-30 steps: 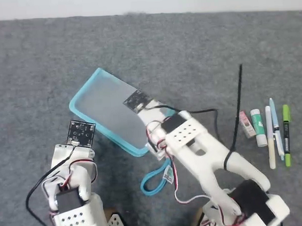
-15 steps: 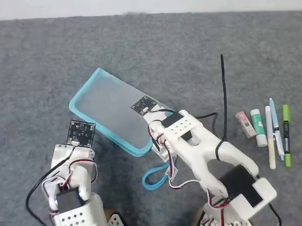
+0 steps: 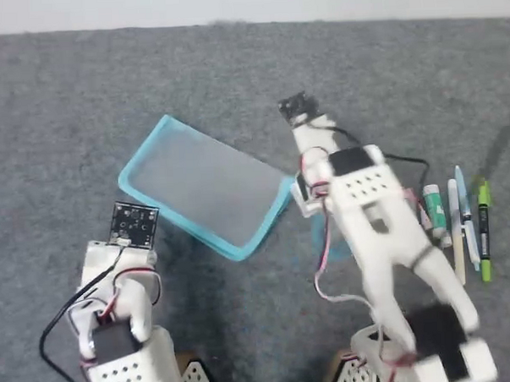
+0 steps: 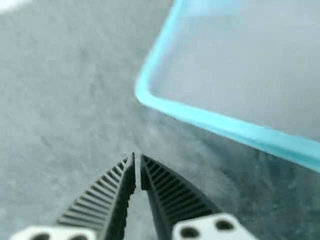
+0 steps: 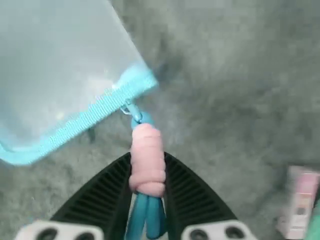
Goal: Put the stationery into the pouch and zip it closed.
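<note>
The translucent pouch (image 3: 204, 186) with turquoise edging lies flat mid-table. My right gripper (image 5: 147, 161) is shut on the pink zipper pull (image 5: 147, 160) and its blue cord, right at the pouch's (image 5: 55, 75) turquoise corner. In the high view the right arm (image 3: 366, 211) stands over the pouch's right end. The stationery lies to the right: a glue stick (image 3: 433, 204), a white pen (image 3: 456, 233), a light-blue pen (image 3: 466, 211) and a green marker (image 3: 483, 227). My left gripper (image 4: 137, 167) is shut and empty, hovering over carpet just off the pouch's rim (image 4: 225, 125).
Grey carpet (image 3: 82, 105) covers the whole table. A pink eraser (image 5: 300, 210) lies just past the right gripper. The left arm (image 3: 117, 324) sits at the near left. Black cables trail from the right arm.
The right arm swung from the pouch's near corner to the right and farther back, taking the zipper pull and blue loop along. The pouch's right end barely shifted. The left arm kept still.
</note>
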`<action>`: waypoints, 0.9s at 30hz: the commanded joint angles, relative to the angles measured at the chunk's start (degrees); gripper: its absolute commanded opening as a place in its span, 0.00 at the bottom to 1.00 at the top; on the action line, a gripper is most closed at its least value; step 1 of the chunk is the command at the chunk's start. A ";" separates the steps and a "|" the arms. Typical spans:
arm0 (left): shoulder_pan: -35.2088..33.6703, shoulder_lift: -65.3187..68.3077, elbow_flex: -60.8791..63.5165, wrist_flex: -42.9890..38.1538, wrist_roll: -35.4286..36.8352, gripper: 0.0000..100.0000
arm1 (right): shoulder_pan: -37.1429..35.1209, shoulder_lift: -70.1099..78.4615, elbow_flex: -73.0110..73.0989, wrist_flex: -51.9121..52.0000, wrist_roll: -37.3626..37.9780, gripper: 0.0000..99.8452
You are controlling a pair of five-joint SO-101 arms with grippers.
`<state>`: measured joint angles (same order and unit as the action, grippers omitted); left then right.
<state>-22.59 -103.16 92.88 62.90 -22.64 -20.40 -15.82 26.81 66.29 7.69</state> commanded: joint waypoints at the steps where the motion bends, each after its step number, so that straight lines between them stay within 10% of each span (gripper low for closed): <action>1: 0.09 5.10 -13.23 2.02 -0.70 0.05 | 0.48 -12.70 -1.58 -0.57 -0.79 0.01; 11: 6.07 56.18 -49.80 2.20 8.53 0.07 | 0.66 -28.53 4.13 -3.12 0.00 0.01; 27: 38.77 91.96 -62.64 -16.62 31.30 0.13 | -13.41 -4.70 -53.63 25.36 4.48 0.01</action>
<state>12.48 -15.87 40.92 48.75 4.35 -30.07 -20.84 -17.32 86.42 9.80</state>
